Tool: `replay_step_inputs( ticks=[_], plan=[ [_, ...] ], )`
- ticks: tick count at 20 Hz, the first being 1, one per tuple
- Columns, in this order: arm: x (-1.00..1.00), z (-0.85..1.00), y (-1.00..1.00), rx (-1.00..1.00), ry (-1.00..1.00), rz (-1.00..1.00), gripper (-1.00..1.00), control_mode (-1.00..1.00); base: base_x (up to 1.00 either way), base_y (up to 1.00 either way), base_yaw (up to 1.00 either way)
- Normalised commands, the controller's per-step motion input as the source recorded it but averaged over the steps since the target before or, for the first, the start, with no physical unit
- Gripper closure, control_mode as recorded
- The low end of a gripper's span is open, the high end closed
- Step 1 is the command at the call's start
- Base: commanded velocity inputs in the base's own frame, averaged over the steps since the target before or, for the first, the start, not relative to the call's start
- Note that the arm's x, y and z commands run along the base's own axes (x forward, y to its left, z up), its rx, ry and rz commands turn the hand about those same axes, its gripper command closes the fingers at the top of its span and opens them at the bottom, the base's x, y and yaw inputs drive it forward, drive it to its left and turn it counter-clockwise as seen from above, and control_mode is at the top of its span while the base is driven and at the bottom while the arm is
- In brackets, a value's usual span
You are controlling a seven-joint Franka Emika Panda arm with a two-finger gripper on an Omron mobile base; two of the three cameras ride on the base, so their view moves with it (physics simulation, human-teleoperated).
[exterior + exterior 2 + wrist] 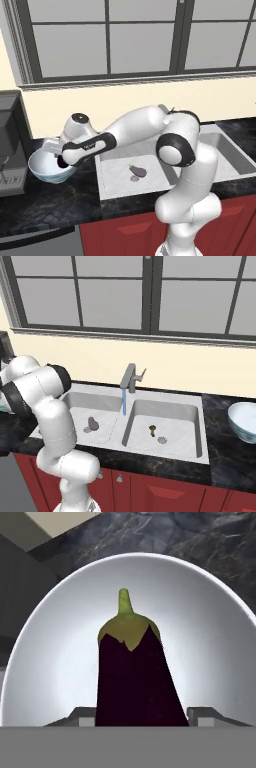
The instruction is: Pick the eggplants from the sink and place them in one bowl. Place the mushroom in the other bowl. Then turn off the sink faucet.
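The hand (62,161), half hidden behind the arm's wrist, grips the dark eggplant (135,677) over the left bowl, while the paler eggplant (137,171) lies in the sink (120,187), its details blurred.

- A wide window (125,37) with dark grey frames and muntins spans the back wall; its panes show flat pale grey.
- A grey moulded sill (135,338) runs under the window.
- Below it the wall (190,366) is plain cream.
- The table (50,207) has a black, faintly veined, glossy stone top.
- Red cabinet fronts (165,493) with recessed panels stand under the table, with small round knobs (119,478) near their top edge.
- A dark grey appliance (11,145) sits at the far left on the table.
- A grey panel (42,245) lies beside the red cabinets.
- Light is even and soft.
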Motion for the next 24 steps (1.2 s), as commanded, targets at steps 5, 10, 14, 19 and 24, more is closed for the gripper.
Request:
replay_step_inputs(
  ticks=[5,10,14,19,24],
  plan=[
    [0.17,-0.05,0.39,-0.06,0.1,0.0,1.0,-1.0,0.0,0.0,0.0],
    [0.04,0.0,0.2,-0.14,0.01,-0.07,-1.0,-1.0,0.0,0.0,0.0],
    [-0.14,0.01,-0.14,-0.08,-0.11,-0.13,-1.0,-1.0,0.0,0.0,0.0],
    [-0.32,0.0,-0.62,0.0,-0.26,-0.04,-1.0,-1.0,0.0,0.0,0.0],
    [-0.32,0.15,-0.95,0.12,-0.31,0.0,-1.0,-1.0,0.0,0.0,0.0]
  ],
)
